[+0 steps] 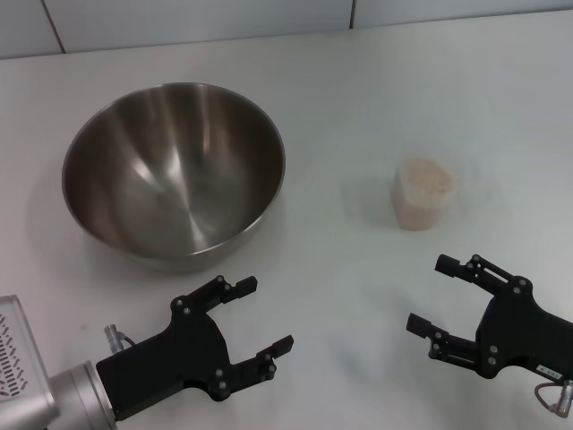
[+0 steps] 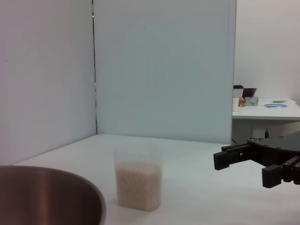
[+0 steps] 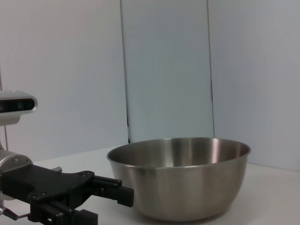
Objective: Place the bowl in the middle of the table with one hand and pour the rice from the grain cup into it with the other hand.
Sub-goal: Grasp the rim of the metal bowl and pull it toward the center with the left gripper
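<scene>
The steel bowl (image 1: 175, 170) stands empty on the white table (image 1: 358, 107), left of centre; it also shows in the left wrist view (image 2: 47, 194) and the right wrist view (image 3: 180, 176). The clear grain cup (image 1: 423, 193) stands upright at the right, holding rice (image 1: 426, 177); the left wrist view shows the cup (image 2: 138, 180) more than half full of rice (image 2: 138, 185). My left gripper (image 1: 260, 315) is open just in front of the bowl, apart from it. My right gripper (image 1: 428, 294) is open in front of the cup, apart from it.
A white wall with panel seams runs behind the table (image 1: 269, 22). In the left wrist view a far desk (image 2: 265, 108) with small items stands beyond the table's right edge. The right gripper also shows in the left wrist view (image 2: 241, 166), the left gripper in the right wrist view (image 3: 110, 201).
</scene>
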Robot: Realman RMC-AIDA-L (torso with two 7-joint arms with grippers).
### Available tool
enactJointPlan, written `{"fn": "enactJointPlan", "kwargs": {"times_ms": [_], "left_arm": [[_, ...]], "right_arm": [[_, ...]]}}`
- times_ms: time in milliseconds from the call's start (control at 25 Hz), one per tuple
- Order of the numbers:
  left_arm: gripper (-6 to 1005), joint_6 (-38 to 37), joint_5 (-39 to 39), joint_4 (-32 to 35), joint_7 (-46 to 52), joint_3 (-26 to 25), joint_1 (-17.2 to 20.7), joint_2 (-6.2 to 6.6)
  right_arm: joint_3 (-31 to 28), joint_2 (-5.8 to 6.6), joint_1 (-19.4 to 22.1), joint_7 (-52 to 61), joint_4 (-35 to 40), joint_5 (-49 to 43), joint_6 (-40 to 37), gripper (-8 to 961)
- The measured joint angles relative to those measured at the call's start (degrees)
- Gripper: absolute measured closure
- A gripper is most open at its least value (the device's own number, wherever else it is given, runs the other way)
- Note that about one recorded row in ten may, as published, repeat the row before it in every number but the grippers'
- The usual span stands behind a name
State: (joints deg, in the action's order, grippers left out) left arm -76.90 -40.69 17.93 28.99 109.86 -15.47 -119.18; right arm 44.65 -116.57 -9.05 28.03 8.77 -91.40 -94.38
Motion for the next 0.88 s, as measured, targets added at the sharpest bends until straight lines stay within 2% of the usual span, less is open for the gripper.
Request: {"fn": "enactJointPlan", "kwargs": {"times_ms": [400,680,760,840,880], "left_arm": [[200,-0.95,0.00,0.34,0.21,-0.13,0.17,0.00],[199,-15.30,9.43,2.57,2.17,-0.93,0.96,0.13],[199,-17.68,11.11,5.45,4.57,-2.56,1.77,0.63],[200,-16.10,10.52,10.47,9.26,-6.06,3.14,1.51],[200,-12.92,8.89,14.50,13.07,-8.72,4.29,2.08]], "right_arm": [[0.01,-0.09,-0.09,-0.01,0.02,-0.01,0.00,122],[0.00,-0.17,-0.07,-0.01,0.02,-0.01,0.00,121],[0.00,-0.17,-0.03,-0.01,0.02,0.00,-0.01,121],[0.00,-0.17,-0.02,-0.01,0.02,0.00,-0.06,121],[0.00,-0.16,-0.02,-0.01,0.02,-0.01,-0.12,121]]}}
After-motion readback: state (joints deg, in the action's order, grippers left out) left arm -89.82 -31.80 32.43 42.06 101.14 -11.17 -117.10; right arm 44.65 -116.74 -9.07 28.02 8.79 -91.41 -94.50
